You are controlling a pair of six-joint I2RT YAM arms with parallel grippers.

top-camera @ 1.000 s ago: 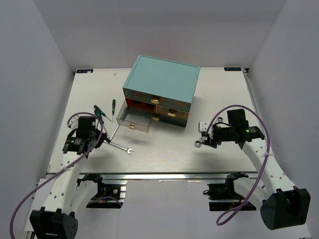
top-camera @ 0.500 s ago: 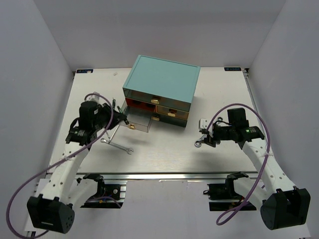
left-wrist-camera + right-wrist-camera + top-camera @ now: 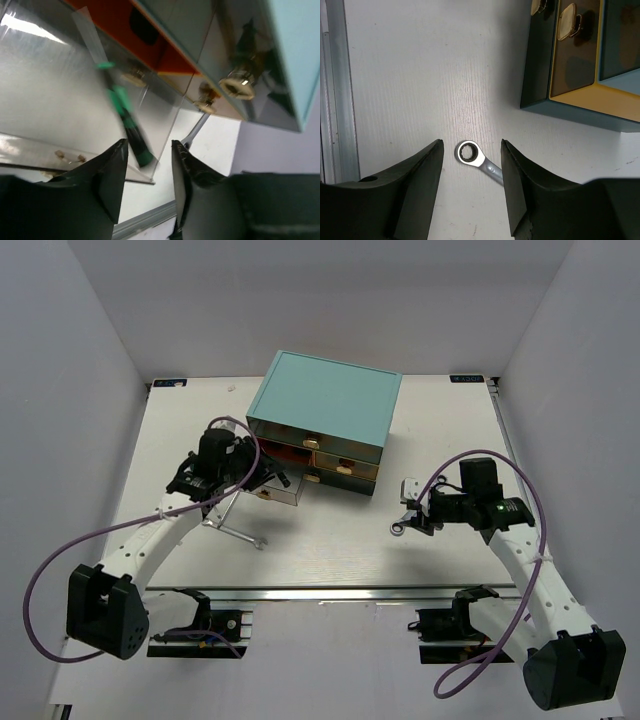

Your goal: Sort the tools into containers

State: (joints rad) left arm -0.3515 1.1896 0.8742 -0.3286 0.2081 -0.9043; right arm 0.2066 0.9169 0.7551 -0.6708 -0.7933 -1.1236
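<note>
My left gripper [image 3: 266,476] hangs open over the pulled-out clear drawer [image 3: 262,490] of the teal chest [image 3: 325,405]. In the left wrist view a green-handled screwdriver [image 3: 126,122] shows blurred just beyond the tips of the gripper [image 3: 148,150], loose over the drawer [image 3: 60,150]. A silver wrench [image 3: 236,533] lies on the table left of centre. My right gripper [image 3: 407,514] stands open over a second wrench [image 3: 399,529]. Its ring end [image 3: 470,152] lies on the table, well below the fingertips [image 3: 436,150]. The other screwdrivers are hidden.
The chest's shut drawers with tan handles [image 3: 567,20] stand just left of the right gripper. An orange empty slot [image 3: 125,25] gapes behind the open drawer. A metal rail [image 3: 320,592] runs along the table's near edge. White walls close the table in.
My left arm swung from the table's left side to above the open drawer with the green screwdriver, then its jaws opened and let it go. The right gripper barely moved.
</note>
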